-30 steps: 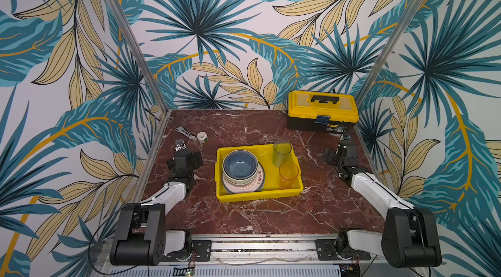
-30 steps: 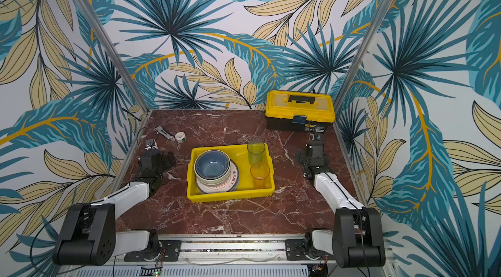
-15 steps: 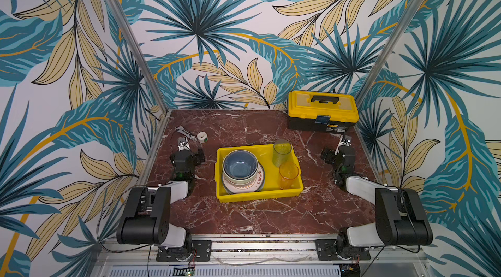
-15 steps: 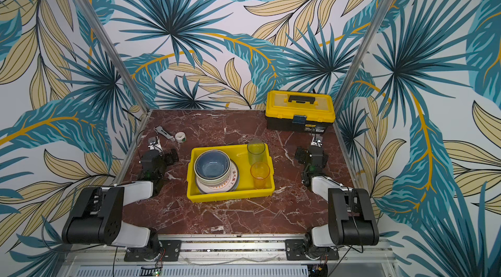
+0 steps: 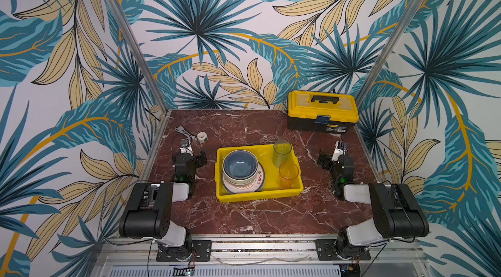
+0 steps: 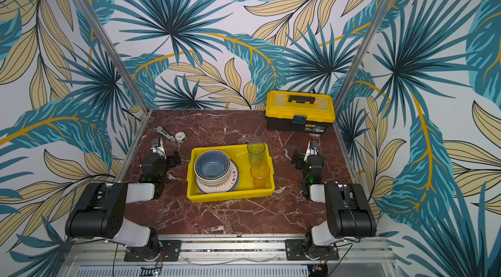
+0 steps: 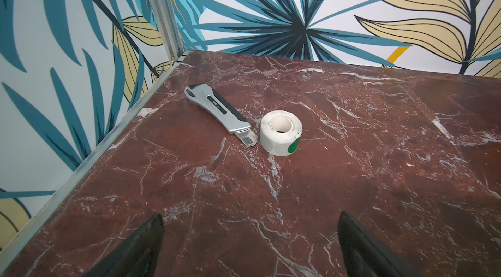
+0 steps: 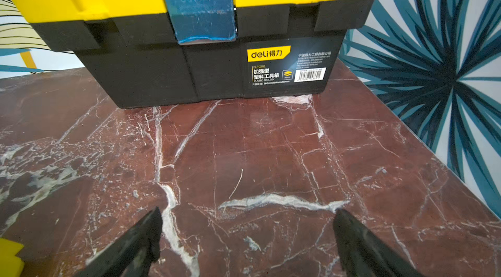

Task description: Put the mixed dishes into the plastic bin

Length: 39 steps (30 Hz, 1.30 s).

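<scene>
The yellow plastic bin (image 5: pixel 257 197) (image 6: pixel 230 196) sits mid-table. In it a blue-grey bowl (image 5: pixel 240 165) (image 6: pixel 212 165) is nested in a pale bowl on stacked plates (image 5: pixel 257 184). A greenish tumbler (image 5: pixel 282 152) (image 6: pixel 256 151) and an orange tumbler (image 5: pixel 288 175) (image 6: pixel 260 174) stand upright in its right half. My left gripper (image 5: pixel 189 156) (image 7: pixel 250 235) rests low, left of the bin, open and empty. To the bin's right my right gripper (image 5: pixel 336 159) (image 8: pixel 248 229) is also open and empty over bare marble. A bin corner (image 8: pixel 8 259) shows in the right wrist view.
A yellow-and-black toolbox (image 5: pixel 322 111) (image 8: pixel 189 31) stands at the back right, just ahead of the right gripper. A grey utility knife (image 7: pixel 219 111) and a white tape roll (image 7: pixel 281 132) lie at the back left, ahead of the left gripper. Patterned walls enclose three sides.
Both arms' elbows have shifted forward and inward. The grippers stay open beside the bin, and the dishes have not moved.
</scene>
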Each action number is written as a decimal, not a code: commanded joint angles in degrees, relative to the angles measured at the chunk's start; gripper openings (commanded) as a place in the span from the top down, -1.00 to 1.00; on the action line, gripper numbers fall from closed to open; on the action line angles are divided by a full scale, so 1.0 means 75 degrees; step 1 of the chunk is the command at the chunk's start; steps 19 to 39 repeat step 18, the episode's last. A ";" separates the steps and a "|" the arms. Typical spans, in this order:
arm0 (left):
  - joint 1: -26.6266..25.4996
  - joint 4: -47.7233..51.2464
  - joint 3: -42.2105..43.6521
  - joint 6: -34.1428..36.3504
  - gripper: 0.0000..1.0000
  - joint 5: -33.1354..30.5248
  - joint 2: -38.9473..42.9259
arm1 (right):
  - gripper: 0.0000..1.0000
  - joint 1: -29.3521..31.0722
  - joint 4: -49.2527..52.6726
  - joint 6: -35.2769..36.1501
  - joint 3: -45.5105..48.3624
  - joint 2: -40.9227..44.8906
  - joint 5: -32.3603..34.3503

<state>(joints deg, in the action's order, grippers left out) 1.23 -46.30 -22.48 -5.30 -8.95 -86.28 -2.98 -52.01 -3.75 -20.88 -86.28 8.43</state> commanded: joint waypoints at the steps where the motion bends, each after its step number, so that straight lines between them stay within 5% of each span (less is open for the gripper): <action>1: 0.0081 -0.0245 0.0009 0.0109 -0.99 0.0057 -0.0017 | -0.99 -0.0023 -0.0485 0.0153 0.0175 0.0048 -0.0178; 39: 0.0081 -0.0237 0.0003 0.0108 -0.99 0.0067 -0.0022 | -0.99 0.0081 -0.0231 0.0238 0.0031 0.0031 -0.0027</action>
